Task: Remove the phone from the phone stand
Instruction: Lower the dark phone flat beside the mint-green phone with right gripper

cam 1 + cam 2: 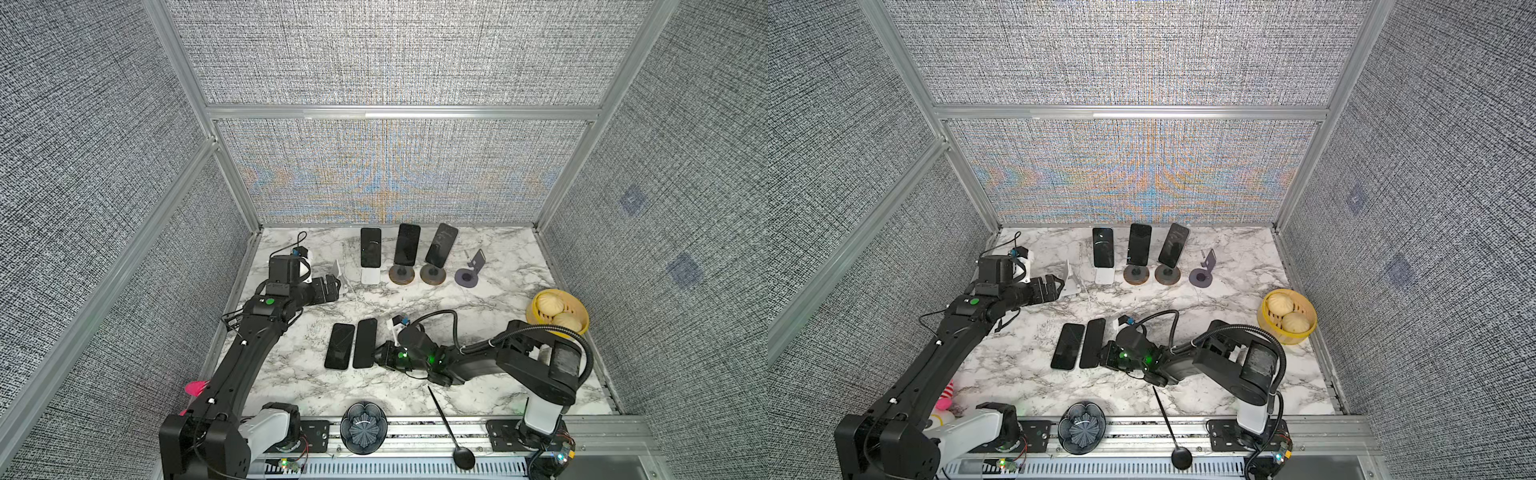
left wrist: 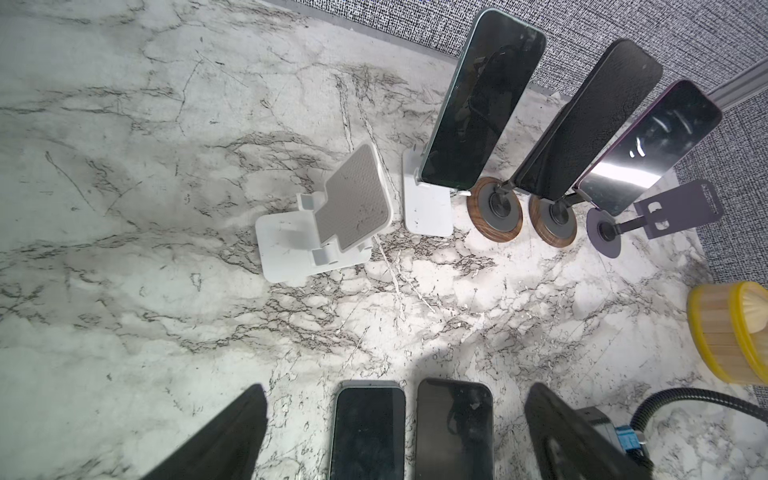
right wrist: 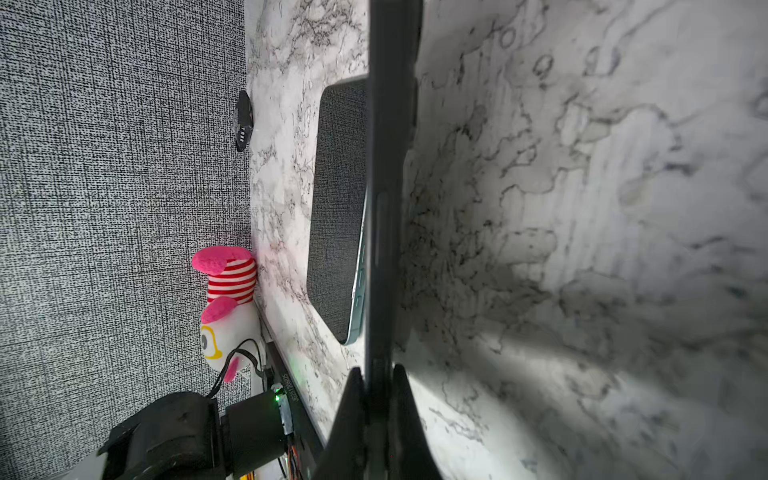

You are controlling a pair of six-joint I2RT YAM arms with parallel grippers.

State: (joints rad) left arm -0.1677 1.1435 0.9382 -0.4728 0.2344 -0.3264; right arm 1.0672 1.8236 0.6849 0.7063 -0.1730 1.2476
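Gripping the phone (image 1: 365, 343) by one long side near a corner with the right tool (image 1: 377, 354), clenched tight on it, near the middle of the front edge of the table (image 1: 299, 382). Lying flat or nearly so, just beside a second flat phone (image 1: 339, 345) on the side toward the left edge; resting on the table or just clear of it, cannot tell. Seen edge-on from the right wrist, pinched between the fingers (image 3: 349, 415). Holding the left tool (image 1: 334, 289) released and empty near the left edge, just beside an empty white stand (image 2: 349, 199). Along the back edge, three more phones (image 1: 407, 244) propped on stands (image 1: 402, 275), then an empty purple stand (image 1: 469, 270).
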